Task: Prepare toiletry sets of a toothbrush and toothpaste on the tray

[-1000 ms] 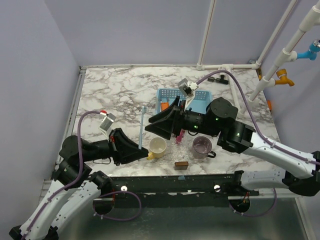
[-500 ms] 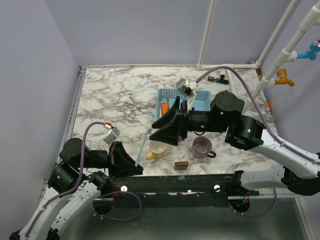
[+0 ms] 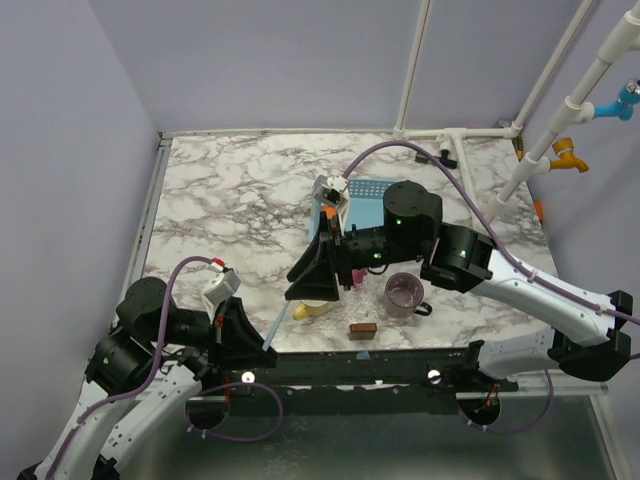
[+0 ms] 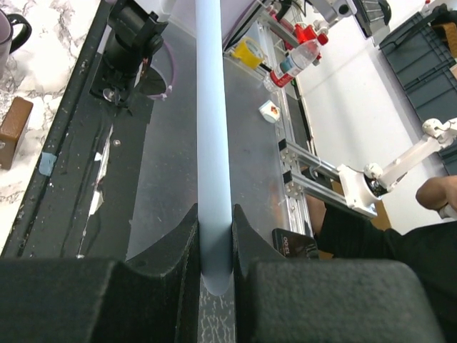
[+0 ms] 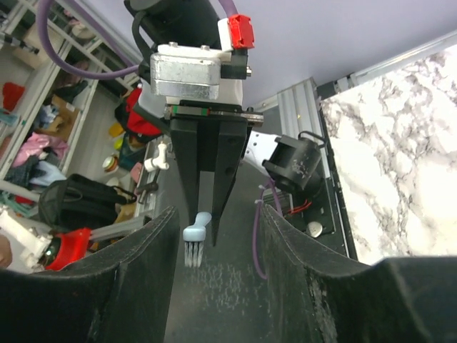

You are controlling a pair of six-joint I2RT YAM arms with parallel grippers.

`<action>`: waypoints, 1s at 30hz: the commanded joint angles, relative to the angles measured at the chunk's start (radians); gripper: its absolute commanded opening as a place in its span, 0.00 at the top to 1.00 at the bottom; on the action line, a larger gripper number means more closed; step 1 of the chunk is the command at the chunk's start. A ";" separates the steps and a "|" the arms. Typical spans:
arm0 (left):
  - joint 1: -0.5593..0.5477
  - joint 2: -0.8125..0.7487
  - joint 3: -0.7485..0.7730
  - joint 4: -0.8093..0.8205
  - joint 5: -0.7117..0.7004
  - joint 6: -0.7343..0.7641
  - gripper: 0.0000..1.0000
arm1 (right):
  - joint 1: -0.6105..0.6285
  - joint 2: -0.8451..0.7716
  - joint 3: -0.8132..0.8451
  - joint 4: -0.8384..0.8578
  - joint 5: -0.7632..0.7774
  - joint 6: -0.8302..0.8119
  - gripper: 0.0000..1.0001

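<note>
Lavender walls (image 3: pixel 260 60) back and left. White-grey marble counter (image 3: pixel 240 190), white pipe frame (image 3: pixel 413 70) at the rear, blue (image 3: pixel 625 100) and orange (image 3: pixel 566 152) fittings at right. Grey metal sheet (image 4: pixel 164 179) under the near edge. Pale floor (image 4: pixel 343 100), dark crates (image 4: pixel 421 43), cluttered shelves (image 5: pixel 36 86) beyond.

No text, brand, number or sign can be read in any view. In the left wrist view, a dark box (image 4: pixel 294 246) beside the metal frame bears faint pale lettering. A clear bottle (image 4: pixel 300 56) farther off carries a red label, but both are too small and blurred to make out.
</note>
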 commanded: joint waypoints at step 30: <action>0.002 -0.002 0.005 -0.063 -0.092 0.067 0.38 | 0.004 -0.034 -0.013 -0.058 -0.034 -0.008 1.00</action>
